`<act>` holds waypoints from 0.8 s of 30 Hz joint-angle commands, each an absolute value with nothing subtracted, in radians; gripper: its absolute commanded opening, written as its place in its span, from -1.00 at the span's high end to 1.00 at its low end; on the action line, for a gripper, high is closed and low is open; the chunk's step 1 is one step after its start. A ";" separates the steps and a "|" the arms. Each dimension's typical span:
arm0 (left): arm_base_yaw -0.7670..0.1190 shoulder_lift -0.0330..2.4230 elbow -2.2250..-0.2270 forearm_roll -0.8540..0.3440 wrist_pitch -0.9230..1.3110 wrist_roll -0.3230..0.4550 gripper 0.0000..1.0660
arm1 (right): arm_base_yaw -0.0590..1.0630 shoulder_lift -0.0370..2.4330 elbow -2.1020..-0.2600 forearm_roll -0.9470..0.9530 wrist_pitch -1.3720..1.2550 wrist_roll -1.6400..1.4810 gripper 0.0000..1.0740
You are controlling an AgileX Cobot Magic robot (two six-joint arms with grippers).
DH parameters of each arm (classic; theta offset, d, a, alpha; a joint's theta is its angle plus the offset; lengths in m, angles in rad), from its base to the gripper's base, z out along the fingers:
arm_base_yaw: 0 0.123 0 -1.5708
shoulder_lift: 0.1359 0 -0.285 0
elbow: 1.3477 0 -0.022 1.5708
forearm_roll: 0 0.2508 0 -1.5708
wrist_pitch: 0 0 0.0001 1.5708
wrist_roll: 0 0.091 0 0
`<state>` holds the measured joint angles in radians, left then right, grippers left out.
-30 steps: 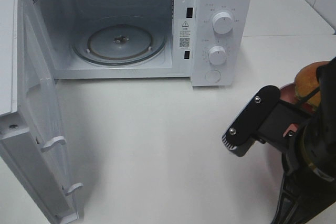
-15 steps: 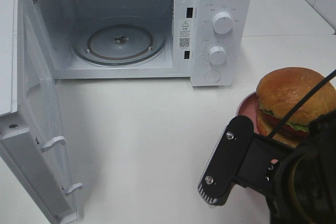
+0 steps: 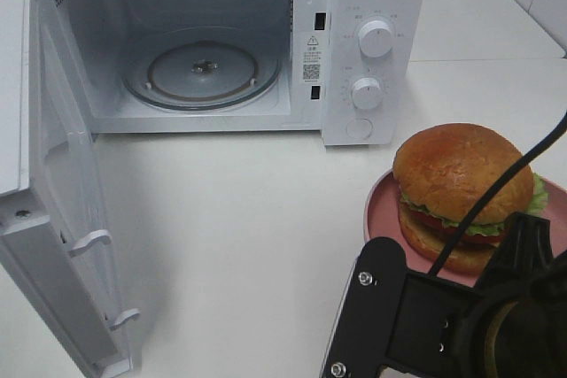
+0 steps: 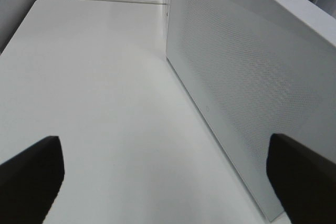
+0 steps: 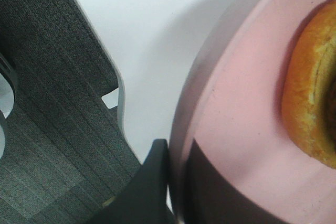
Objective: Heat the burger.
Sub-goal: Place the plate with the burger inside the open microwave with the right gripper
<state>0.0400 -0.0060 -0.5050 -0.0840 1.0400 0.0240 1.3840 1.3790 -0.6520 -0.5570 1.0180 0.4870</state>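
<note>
The burger (image 3: 461, 181), a glossy brown bun over lettuce and tomato, rests on a pink plate (image 3: 381, 214) at the right of the exterior view. My right gripper (image 5: 178, 182) is shut on the plate's near rim, with one dark finger (image 5: 144, 190) outside the rim and the other on its top face. In the right wrist view the bun's edge (image 5: 307, 114) shows. My right arm (image 3: 416, 325) covers the plate's front part. My left gripper (image 4: 168, 179) stands open and holds nothing, beside the perforated panel (image 4: 247, 77) of the microwave's door.
The white microwave (image 3: 372, 50) stands at the back with its door (image 3: 62, 219) swung wide open at the left. Its glass turntable (image 3: 204, 73) is bare. White tabletop (image 3: 248, 219) spreads between the door and the plate.
The plate with the burger has moved left and nearer the camera, held by my right gripper. The right arm has shifted toward the front edge. The left gripper has not moved.
</note>
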 commanded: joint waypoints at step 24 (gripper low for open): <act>0.042 -0.026 -0.503 -0.089 1.037 0.024 -0.83 | 1.385 1.374 -0.651 -0.731 0.936 0.240 1.00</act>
